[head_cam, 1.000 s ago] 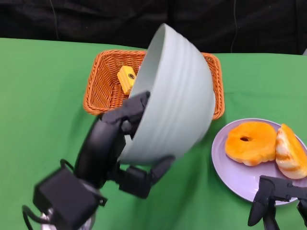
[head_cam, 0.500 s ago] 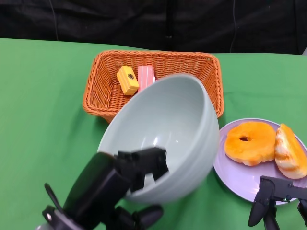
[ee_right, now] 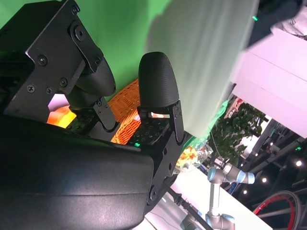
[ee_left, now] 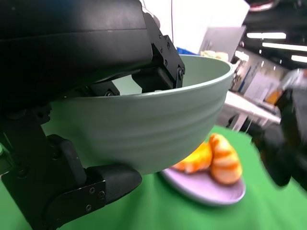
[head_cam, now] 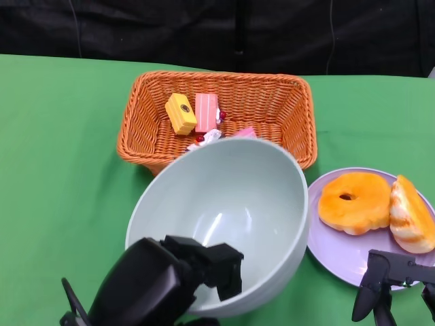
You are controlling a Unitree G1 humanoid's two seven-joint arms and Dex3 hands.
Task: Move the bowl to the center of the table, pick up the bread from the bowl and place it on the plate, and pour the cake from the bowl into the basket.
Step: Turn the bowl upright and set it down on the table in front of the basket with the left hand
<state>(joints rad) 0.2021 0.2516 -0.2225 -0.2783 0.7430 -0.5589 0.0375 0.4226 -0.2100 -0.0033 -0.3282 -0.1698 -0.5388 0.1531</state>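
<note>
Left hand (head_cam: 178,275) gripping the empty bowl (head_cam: 224,204) by its near rim, just before the basket (head_cam: 285,109); right hand (head_cam: 394,288) loose-fingered, holding nothing, beside the plate (head_cam: 340,255).

Empty bowl (head_cam: 231,204) in left hand (head_cam: 197,268)

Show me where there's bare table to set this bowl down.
Bare green table lies open beside the basket, on the robot's left. It is crowded on the right: the bowl in the left hand nearly meets the plate, and the right hand hangs there.
</note>
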